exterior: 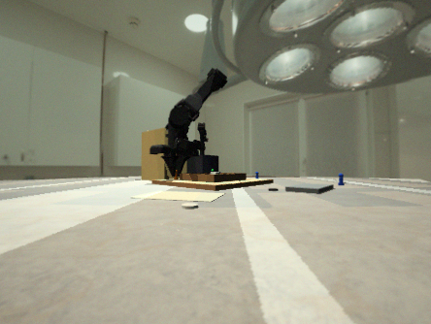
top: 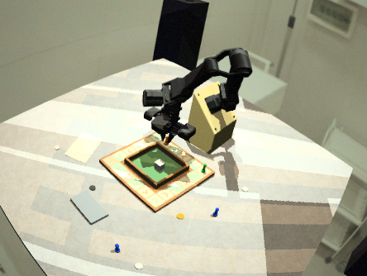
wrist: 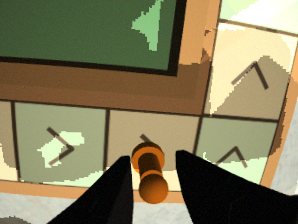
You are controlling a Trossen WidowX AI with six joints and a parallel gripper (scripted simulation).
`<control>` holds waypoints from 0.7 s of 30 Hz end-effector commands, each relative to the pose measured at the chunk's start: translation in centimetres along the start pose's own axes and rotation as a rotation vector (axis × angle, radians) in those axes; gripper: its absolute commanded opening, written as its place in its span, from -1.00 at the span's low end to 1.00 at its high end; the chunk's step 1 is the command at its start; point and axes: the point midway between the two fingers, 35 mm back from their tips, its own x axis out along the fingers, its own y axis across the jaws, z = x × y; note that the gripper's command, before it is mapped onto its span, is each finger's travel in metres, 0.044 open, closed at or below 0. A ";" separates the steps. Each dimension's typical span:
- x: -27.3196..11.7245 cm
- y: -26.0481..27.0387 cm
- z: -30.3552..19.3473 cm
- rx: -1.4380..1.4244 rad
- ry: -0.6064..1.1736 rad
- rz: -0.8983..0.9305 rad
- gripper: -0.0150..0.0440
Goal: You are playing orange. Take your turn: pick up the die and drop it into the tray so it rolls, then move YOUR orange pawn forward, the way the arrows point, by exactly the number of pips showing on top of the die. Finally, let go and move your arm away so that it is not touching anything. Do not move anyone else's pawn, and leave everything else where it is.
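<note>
Gripper [wrist: 152, 172] flanks orange pawn [wrist: 150, 172]; finger contact unclear, die [top: 159, 165] pips unreadable

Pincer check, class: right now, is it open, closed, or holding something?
The pincer is closing around the orange pawn; a gap shows at each finger, so it is open, not yet gripping.
</note>
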 end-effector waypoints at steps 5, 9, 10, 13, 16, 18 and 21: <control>0.2 0.2 -0.2 0.008 0.002 0.008 -0.42; 0.2 0.2 -0.2 0.008 0.002 0.008 -0.49; 0.2 0.2 -0.2 0.008 0.002 0.008 -0.49; -0.5 0.0 0.0 0.009 0.001 0.004 -0.49; -2.1 -0.4 0.4 0.010 0.000 -0.002 -0.49; -3.2 -0.6 0.6 0.010 0.000 -0.005 -0.49; -4.9 -0.8 0.8 0.011 0.001 -0.008 -0.49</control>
